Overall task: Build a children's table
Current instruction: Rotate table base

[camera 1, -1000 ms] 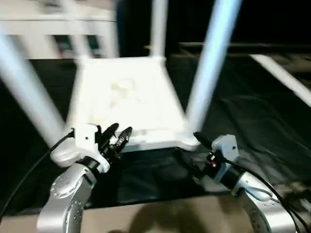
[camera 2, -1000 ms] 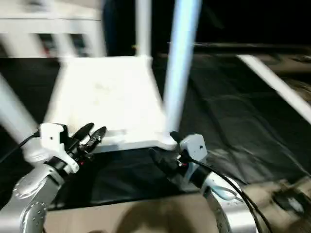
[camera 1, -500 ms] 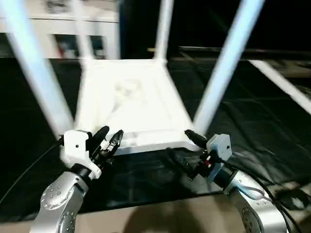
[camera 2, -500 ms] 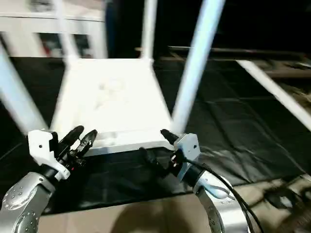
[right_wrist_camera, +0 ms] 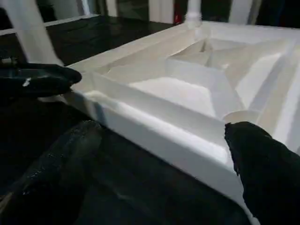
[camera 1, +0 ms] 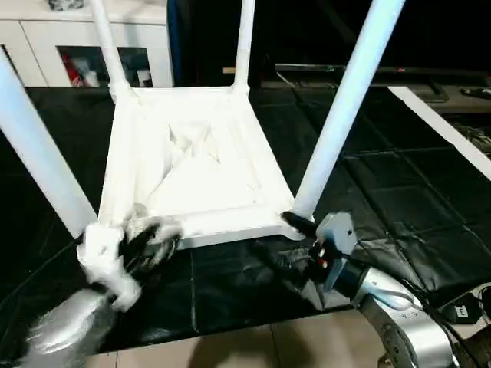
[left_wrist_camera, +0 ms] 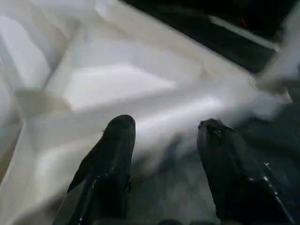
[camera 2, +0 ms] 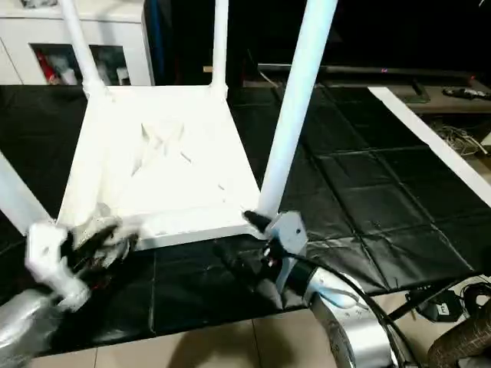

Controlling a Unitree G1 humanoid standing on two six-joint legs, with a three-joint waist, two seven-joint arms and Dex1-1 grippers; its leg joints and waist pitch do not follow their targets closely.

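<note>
The left gripper [camera 1: 149, 238], fingers apart and empty, hovers at the near left corner of the upturned tabletop [camera 1: 192, 165] on the black mat [camera 1: 399, 199], legs [camera 1: 341, 107] up, while the right gripper [camera 1: 280, 241] gapes wide, empty, at the near right corner.

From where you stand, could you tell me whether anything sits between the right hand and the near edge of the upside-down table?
Nothing visible does. The right hand hangs open just short of the table, with bare black mat between them.
</note>
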